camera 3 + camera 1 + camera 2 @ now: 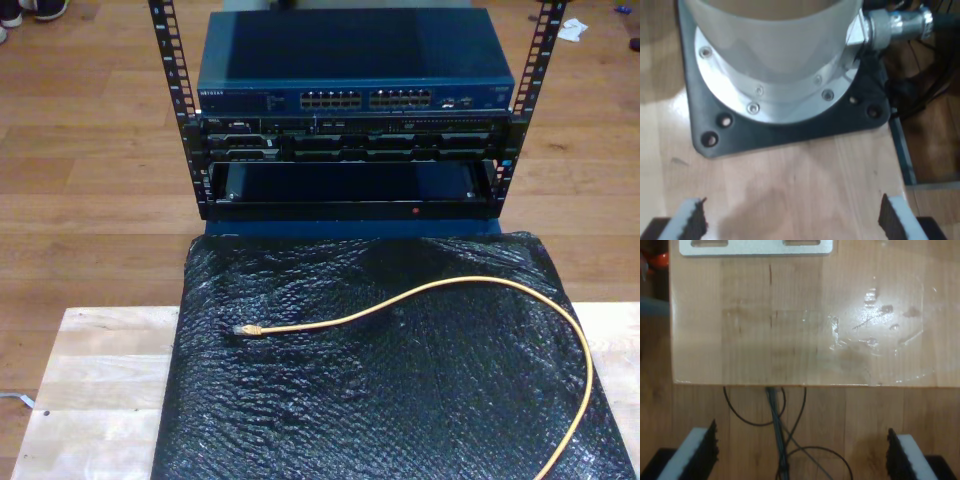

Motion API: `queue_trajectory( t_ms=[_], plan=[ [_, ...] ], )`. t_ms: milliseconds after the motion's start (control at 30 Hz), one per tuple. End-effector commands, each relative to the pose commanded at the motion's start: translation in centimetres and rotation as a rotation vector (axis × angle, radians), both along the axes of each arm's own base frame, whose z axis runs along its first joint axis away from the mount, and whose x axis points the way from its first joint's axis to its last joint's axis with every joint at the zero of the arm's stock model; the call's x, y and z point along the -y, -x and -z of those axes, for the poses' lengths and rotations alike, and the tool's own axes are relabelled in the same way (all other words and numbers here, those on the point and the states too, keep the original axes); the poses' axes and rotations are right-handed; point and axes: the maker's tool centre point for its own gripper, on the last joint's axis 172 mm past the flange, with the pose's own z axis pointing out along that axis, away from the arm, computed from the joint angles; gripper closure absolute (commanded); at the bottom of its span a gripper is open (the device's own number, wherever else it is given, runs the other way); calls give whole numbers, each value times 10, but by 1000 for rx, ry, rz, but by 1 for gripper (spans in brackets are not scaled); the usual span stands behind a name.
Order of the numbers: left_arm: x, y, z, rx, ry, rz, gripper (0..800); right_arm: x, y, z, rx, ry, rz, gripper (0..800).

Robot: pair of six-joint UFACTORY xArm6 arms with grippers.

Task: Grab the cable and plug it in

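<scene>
The cable (pixel 300 327) is thin and yellow-orange. It lies in a wide loop on a black bubble-wrap mat (pixel 400 400), and its small clear plug (pixel 245 328) rests toward the exterior view's left. Beyond the mat stands a rack with a blue network switch (pixel 355 60), whose row of ports (pixel 370 100) faces the mat. My first gripper (pixel 792 220) is open over bare wooden tabletop, in front of an arm's round base. My second gripper (pixel 801 452) is open above the wooden floor, just off a table edge (pixel 805 384). Neither holds anything.
In the first wrist view, a grey arm base (pixel 775 60) sits bolted on a black plate (pixel 790 132), with a metal connector (pixel 895 25) beside it. The second wrist view shows thin black wires (pixel 785 440) on the floor and a metal plate (pixel 755 247) on the table. Light wooden tabletop (pixel 100 380) flanks the mat.
</scene>
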Motion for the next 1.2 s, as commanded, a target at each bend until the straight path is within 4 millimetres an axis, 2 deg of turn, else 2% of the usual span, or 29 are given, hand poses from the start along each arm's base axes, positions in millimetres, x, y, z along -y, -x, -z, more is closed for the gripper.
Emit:
queue_trajectory(
  t_ms=[133,367,600,733,967,1200],
  plan=[
    [-11,-3,-17,-9,-7,-18,0,1,-15,-14,37,-20,68,0],
    [-23,-11,-28,-10,-36,-40,0,-2,-44,-43,98,-64,142,1],
    [-18,-30,-49,29,8,-83,0,-5,-82,-75,125,-89,207,1],
    [-13,-50,-62,42,29,-90,0,-9,-104,-88,123,-94,227,1],
    [2,-69,-74,-3,59,-95,0,-38,-139,-113,150,-187,245,1],
    [11,-91,-77,7,76,-137,0,-68,-167,-154,213,-323,273,1]
  ],
)
